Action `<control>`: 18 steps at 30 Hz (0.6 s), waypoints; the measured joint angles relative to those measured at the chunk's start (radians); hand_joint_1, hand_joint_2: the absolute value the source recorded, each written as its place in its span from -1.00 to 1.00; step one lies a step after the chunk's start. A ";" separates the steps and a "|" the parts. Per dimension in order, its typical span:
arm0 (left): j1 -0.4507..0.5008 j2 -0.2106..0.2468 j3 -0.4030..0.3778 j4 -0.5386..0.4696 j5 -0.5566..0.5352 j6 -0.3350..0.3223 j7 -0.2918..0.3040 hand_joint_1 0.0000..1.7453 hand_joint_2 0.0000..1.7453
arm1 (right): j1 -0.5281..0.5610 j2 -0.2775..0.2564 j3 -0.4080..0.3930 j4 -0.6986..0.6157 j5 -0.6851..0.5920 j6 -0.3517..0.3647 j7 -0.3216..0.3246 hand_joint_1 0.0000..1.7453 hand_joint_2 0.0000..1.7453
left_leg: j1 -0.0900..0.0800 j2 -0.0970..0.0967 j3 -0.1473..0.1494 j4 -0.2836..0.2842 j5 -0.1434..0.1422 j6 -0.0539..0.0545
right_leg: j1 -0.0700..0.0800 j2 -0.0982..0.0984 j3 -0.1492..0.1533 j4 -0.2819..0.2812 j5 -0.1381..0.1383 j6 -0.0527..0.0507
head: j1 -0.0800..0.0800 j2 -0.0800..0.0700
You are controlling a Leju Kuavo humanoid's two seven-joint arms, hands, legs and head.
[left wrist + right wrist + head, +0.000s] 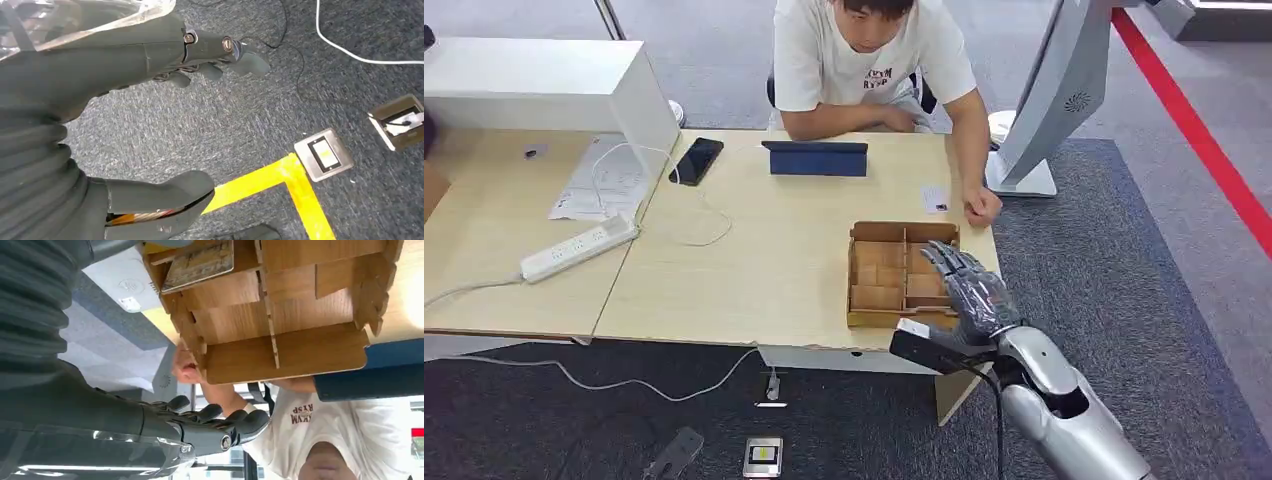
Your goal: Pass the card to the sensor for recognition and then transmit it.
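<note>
Over the near right corner of the table point(754, 260) our right hand point(972, 290) hovers above the cardboard tray point(879, 275), fingers spread and holding nothing. Our left hand point(150, 50) hangs low over the carpet point(240, 125), its fingers loosely apart and likewise empty.

From the right wrist view we see one card point(200, 262) lying flat in a tray compartment, on the side of the tray toward our arm; which exact compartment we cannot tell. A second small card point(935, 197) lies on the table beyond the tray, just beside the person's hand point(984, 208). We cannot say which object is the sensor; a dark tablet point(815, 158) stands propped mid-table, and a white machine point(1064, 90) stands past the table's right end.

We judge this to be the opening step: reaching for the card, with nothing yet picked up. The next move calls for lowering our right hand into the compartment and pinching the card by an edge, which looks awkward, since the card lies flat between cardboard dividers. The person's hand lies near the tray's far corner, so we should keep the reach on our own side.
</note>
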 joint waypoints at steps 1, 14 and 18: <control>0.000 0.001 0.000 0.000 0.000 -0.001 0.000 -1.00 1.00 | 0.004 0.005 0.002 0.000 0.003 0.001 0.004 -1.00 1.00 | 0.000 0.000 0.000 0.000 0.000 0.000 | 0.000 0.000 0.000 0.000 0.000 0.000 | 0.001 0.000; -0.031 0.017 -0.002 0.000 -0.019 -0.025 0.052 -1.00 1.00 | 0.023 0.070 0.040 0.050 0.034 -0.079 -0.001 -1.00 1.00 | 0.000 0.000 0.000 0.000 0.000 0.000 | 0.000 0.000 0.000 0.000 -0.001 -0.001 | 0.001 0.000; -0.024 0.016 -0.001 0.000 -0.014 -0.004 0.024 -1.00 1.00 | 0.022 0.077 0.047 0.077 0.037 -0.100 -0.004 -1.00 1.00 | 0.000 0.000 0.000 0.000 0.000 0.000 | 0.000 0.000 0.000 0.000 -0.001 -0.001 | 0.000 0.000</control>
